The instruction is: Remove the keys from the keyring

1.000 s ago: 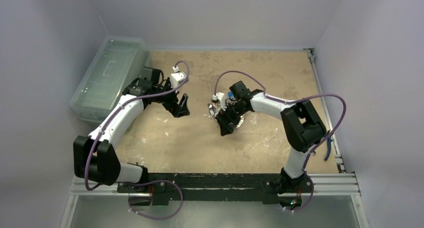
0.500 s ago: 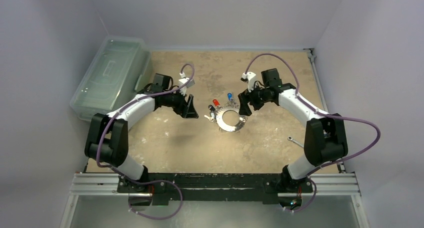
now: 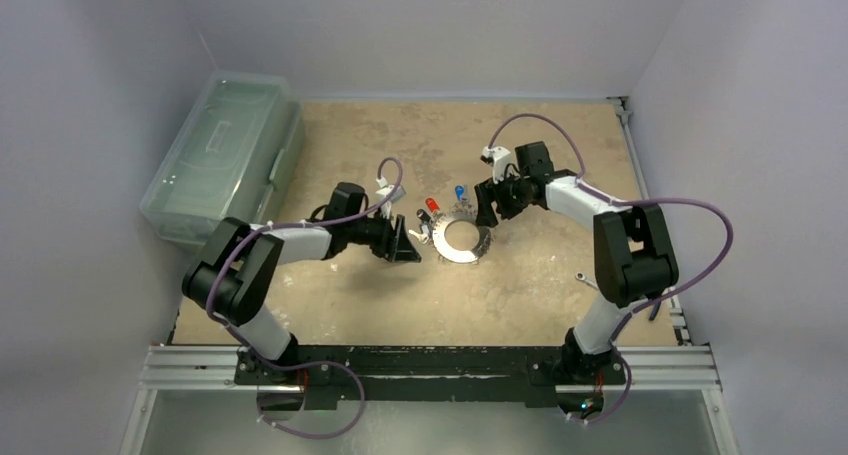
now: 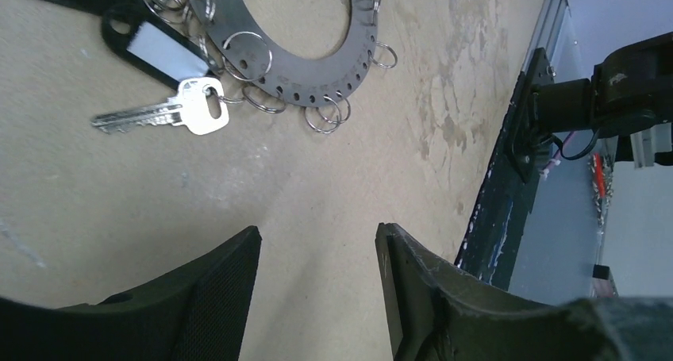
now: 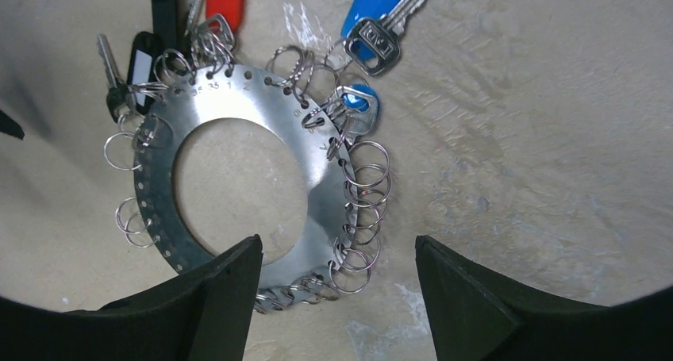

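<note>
Now that my right arm has drawn back off it, the keyring [image 3: 465, 237] lies uncovered and flat on the surface [image 3: 449, 159].

- Left end effector [image 3: 410, 248]: swung in from well left of the keyring to just beside its left edge. Fingers apart, holding nothing.
- Right end effector [image 3: 487, 211]: withdrawn to the keyring's far-right side. Fingers apart, holding nothing.
- Silver key [image 4: 171, 115], black tag [image 4: 155, 48]: on small rings at the keyring's left rim, nearest my left fingers.
- Red-headed key [image 5: 226, 0], blue-headed key [image 5: 373, 16]: at the keyring's far rim.
- Status: no key looks detached. I judge both arms are placed to hold the keyring and pull a key.
- Clear lidded bin [image 3: 222, 150]: well left of the keyring, contents not discernible.
</note>
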